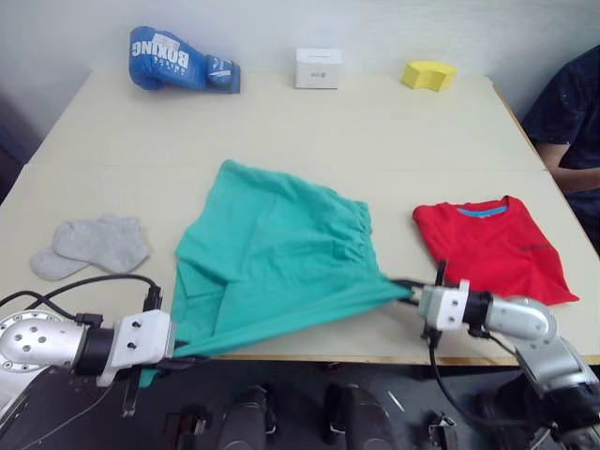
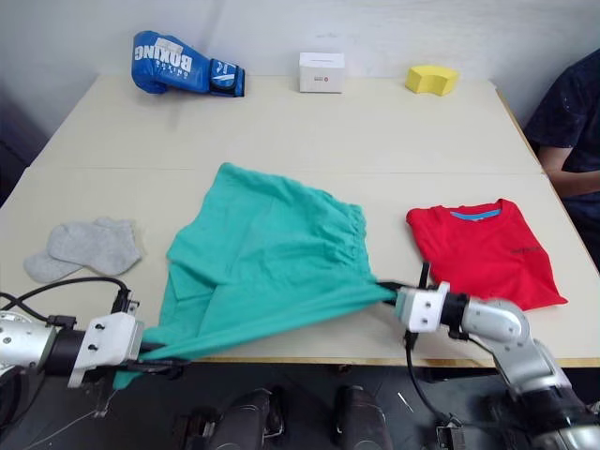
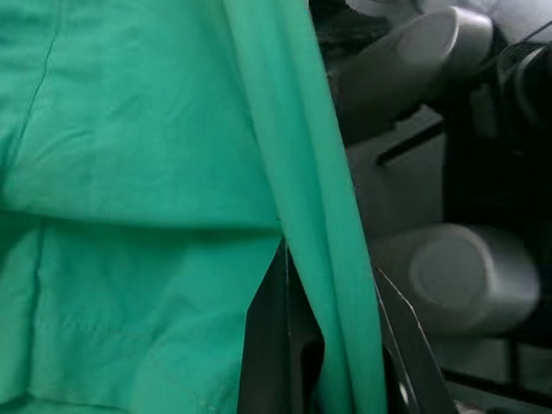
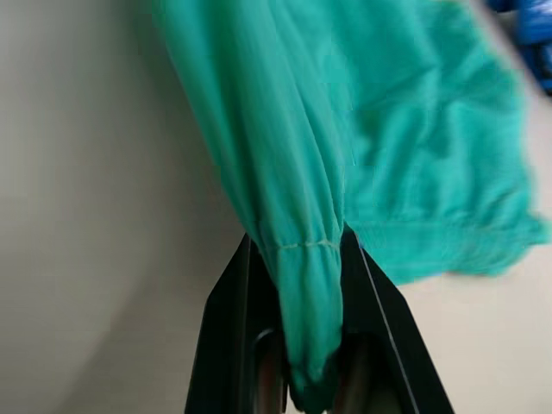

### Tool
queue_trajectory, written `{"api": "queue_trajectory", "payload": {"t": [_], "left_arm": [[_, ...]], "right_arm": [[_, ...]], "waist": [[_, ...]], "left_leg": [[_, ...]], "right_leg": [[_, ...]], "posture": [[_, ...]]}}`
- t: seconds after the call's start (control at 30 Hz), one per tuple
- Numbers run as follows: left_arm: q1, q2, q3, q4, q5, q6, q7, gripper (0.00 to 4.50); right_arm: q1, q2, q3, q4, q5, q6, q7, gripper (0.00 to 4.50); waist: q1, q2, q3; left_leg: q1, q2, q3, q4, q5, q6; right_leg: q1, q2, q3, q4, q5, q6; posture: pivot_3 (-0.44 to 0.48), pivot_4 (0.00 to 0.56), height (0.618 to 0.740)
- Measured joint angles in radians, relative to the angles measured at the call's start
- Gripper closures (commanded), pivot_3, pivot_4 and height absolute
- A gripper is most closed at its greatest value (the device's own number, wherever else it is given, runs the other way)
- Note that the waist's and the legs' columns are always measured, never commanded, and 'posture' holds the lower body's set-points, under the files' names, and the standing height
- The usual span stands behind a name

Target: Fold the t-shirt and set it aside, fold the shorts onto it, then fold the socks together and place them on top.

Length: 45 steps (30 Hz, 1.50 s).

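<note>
Shorts (image 1: 272, 253) stretched between both clenched end effectors (left (image 1: 180, 349), right (image 1: 405, 289)), t-shirt (image 1: 494, 246) beside, socks (image 1: 94, 244) opposite.

Left gripper (image 1: 178, 354), right gripper (image 1: 398, 289) clamped.

Pale beige worktop (image 1: 281, 122) made of two slabs with a seam running across, lit soft and even, plain light wall (image 1: 375, 23) behind it at 12 o'clock. Dark floor (image 1: 309, 394) under the front edge at 6 o'clock.
</note>
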<state>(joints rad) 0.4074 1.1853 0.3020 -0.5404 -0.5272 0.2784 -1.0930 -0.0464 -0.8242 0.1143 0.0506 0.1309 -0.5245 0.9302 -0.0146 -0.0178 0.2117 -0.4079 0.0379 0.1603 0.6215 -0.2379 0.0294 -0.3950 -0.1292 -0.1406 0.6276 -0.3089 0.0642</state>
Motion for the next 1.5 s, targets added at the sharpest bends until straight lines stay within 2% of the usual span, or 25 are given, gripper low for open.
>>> {"api": "queue_trajectory", "payload": {"t": [0.17,0.23,0.37,0.47,0.5,0.6,0.63,0.67,0.77,0.83,0.97,1.03,1.2,1.3,1.4,1.5], "left_arm": [[-0.011,0.027,0.012,-0.032,-0.070,0.151,-0.049,4.50],[-0.087,0.026,0.006,-0.010,-0.103,0.196,-0.067,4.50],[-0.398,0.020,-0.054,0.115,-0.132,0.202,-0.094,4.50],[-0.664,0.041,-0.189,0.249,-0.111,0.204,-0.184,4.50],[-0.814,0.029,-0.270,0.324,-0.076,0.193,-0.233,4.50],[-1.237,-0.124,-0.463,0.619,0.112,0.035,-0.339,4.50],[-1.330,-0.169,-0.502,0.708,0.161,-0.021,-0.358,4.50],[-1.467,-0.249,-0.555,0.868,0.240,-0.114,-0.374,4.50],[-1.735,-0.410,-0.629,1.253,0.393,-0.320,-0.369,4.50],[-1.847,-0.483,-0.648,1.460,0.471,-0.414,-0.348,4.50],[-1.909,-0.561,-0.681,1.739,0.623,-0.546,-0.201,4.50],[-1.908,-0.579,-0.683,1.813,0.672,-0.557,-0.112,4.50],[-1.907,-0.599,-0.638,1.872,0.719,-0.553,0.066,4.50],[-1.881,-0.615,-0.601,1.889,0.727,-0.521,0.112,4.50],[-1.842,-0.621,-0.575,1.897,0.733,-0.476,0.154,3.89],[-1.839,-0.618,-0.540,1.904,0.735,-0.440,0.178,2.98]], "right_arm": [[0.116,-0.069,-0.001,-0.104,0.079,0.112,0.088,4.49],[0.153,-0.071,-0.010,-0.137,0.115,0.172,0.094,4.49],[0.170,-0.071,-0.045,-0.193,0.171,0.259,0.097,4.49],[0.162,-0.076,-0.080,-0.237,0.246,0.336,0.115,4.49],[0.154,-0.083,-0.097,-0.257,0.290,0.390,0.122,4.49],[0.116,-0.113,-0.166,-0.309,0.441,0.592,0.120,4.49],[0.100,-0.119,-0.181,-0.317,0.468,0.640,0.115,4.49],[0.080,-0.126,-0.203,-0.325,0.508,0.705,0.107,4.49],[0.006,-0.127,-0.227,-0.327,0.569,0.844,0.077,4.49],[-0.052,-0.127,-0.225,-0.318,0.565,0.920,0.035,4.49],[-0.211,-0.096,-0.164,-0.275,0.499,1.053,-0.063,4.49],[-0.290,-0.064,-0.125,-0.243,0.455,1.080,-0.092,4.49],[-0.426,0.011,-0.062,-0.143,0.379,1.130,-0.124,4.49],[-0.483,0.044,-0.040,-0.076,0.352,1.171,-0.131,4.49],[-0.526,0.086,-0.040,-0.011,0.320,1.177,-0.142,4.49],[-0.537,0.116,-0.046,0.028,0.296,1.175,-0.159,3.50]], "waist": [[0.000,-0.001,0.000],[0.004,-0.001,0.000],[0.017,-0.001,-0.001],[0.018,-0.001,-0.001],[0.022,-0.001,-0.001],[0.040,-0.001,-0.002],[0.041,-0.002,-0.002],[0.044,-0.003,-0.002],[0.039,-0.004,-0.002],[0.029,-0.004,-0.002],[-0.001,-0.006,-0.001],[-0.010,-0.009,0.001],[-0.013,-0.010,0.002],[-0.012,-0.010,0.002],[-0.013,-0.010,0.002],[-0.012,-0.010,0.002]], "left_leg": [[0.001,0.001,0.001,0.001,-0.001,-0.001],[0.002,0.003,0.000,0.001,-0.001,0.000],[0.001,0.006,0.000,0.005,-0.002,0.002],[0.000,0.007,0.001,0.005,-0.003,0.002],[0.000,0.007,0.001,0.006,-0.003,0.001],[-0.002,0.009,0.002,0.010,0.000,-0.002],[-0.002,0.010,0.002,0.011,0.001,0.001],[-0.002,0.010,0.003,0.012,0.001,0.001],[-0.013,0.011,0.003,0.022,-0.002,0.006],[-0.019,0.010,0.009,0.028,-0.005,0.009],[-0.018,0.009,0.014,0.029,-0.007,0.012],[-0.020,0.010,0.014,0.032,-0.007,0.012],[-0.029,0.010,0.013,0.036,-0.007,0.012],[-0.033,0.010,0.015,0.041,-0.007,0.012],[-0.034,0.010,0.015,0.043,-0.007,0.013],[-0.034,0.010,0.015,0.043,-0.007,0.013]], "right_leg": [[0.001,0.001,-0.001,0.000,-0.001,0.000],[0.001,0.002,-0.001,0.000,0.000,0.000],[0.002,0.005,-0.001,-0.001,0.000,-0.004],[0.001,0.006,-0.001,-0.001,0.000,-0.004],[0.000,0.007,-0.001,0.000,0.001,-0.004],[0.000,0.014,0.001,0.001,0.003,-0.004],[0.000,0.015,0.001,0.001,0.003,-0.004],[0.000,0.017,0.000,0.001,0.003,-0.004],[-0.009,0.016,0.000,0.003,0.003,-0.003],[-0.018,0.016,0.002,0.010,0.002,-0.001],[-0.021,0.015,0.004,0.012,0.003,0.002],[-0.023,0.014,0.006,0.016,0.003,0.002],[-0.031,0.013,0.009,0.021,0.003,0.002],[-0.035,0.014,0.008,0.026,0.002,0.002],[-0.035,0.015,0.007,0.028,0.002,0.003],[-0.036,0.014,0.007,0.029,0.002,0.003]], "posture": [[0.000,0.150,0.740],[0.000,0.150,0.740],[0.000,0.150,0.740],[0.000,0.150,0.740],[0.000,0.150,0.740],[0.000,0.150,0.740],[0.000,0.150,0.740],[0.000,0.150,0.740],[0.000,0.150,0.740],[0.000,0.150,0.740],[0.000,0.150,0.740],[0.000,0.150,0.740],[0.000,0.150,0.740],[0.000,0.150,0.740],[0.000,0.150,0.740],[0.000,0.150,0.740]]}}
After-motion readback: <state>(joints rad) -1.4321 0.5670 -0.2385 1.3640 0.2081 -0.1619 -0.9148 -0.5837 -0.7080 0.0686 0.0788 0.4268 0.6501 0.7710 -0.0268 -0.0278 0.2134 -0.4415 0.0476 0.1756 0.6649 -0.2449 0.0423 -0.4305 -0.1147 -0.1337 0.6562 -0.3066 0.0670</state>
